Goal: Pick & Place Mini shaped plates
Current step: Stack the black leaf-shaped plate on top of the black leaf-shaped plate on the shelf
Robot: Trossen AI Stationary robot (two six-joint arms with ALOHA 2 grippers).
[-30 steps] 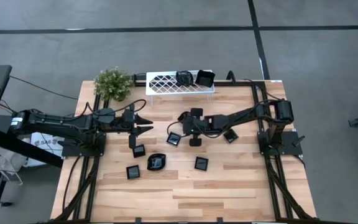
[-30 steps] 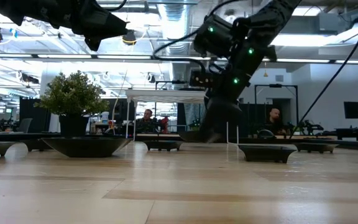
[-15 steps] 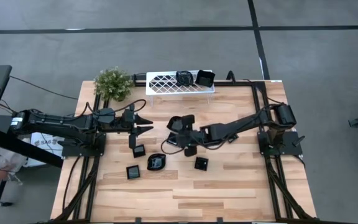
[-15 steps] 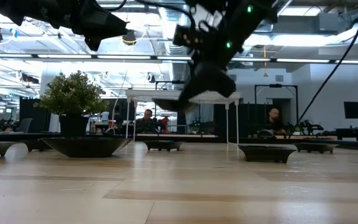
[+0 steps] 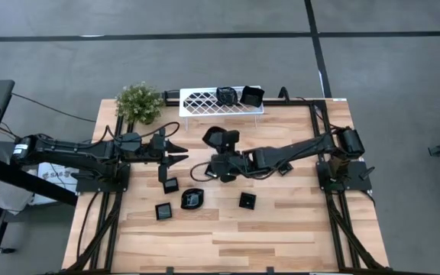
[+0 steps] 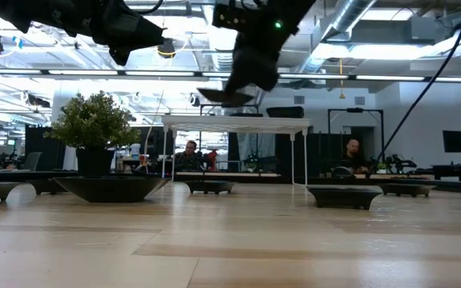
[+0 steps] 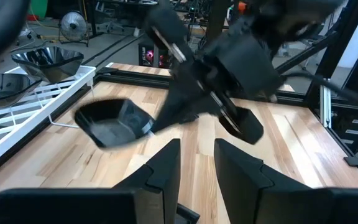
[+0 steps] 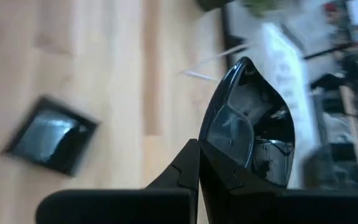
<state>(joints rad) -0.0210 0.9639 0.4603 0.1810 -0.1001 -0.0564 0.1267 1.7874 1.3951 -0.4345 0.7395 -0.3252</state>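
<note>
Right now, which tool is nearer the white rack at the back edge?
Right. The right tool, shut on a mini plate, sits just in front of the white rack. The left tool, open and empty, waits farther off to the left side.

Rack at counter's far edge, two plates on it, plant left of it; six plates on the counter before it.

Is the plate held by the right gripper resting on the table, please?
No: in the low view the plate hangs high above the table, clamped in the right gripper.
</note>
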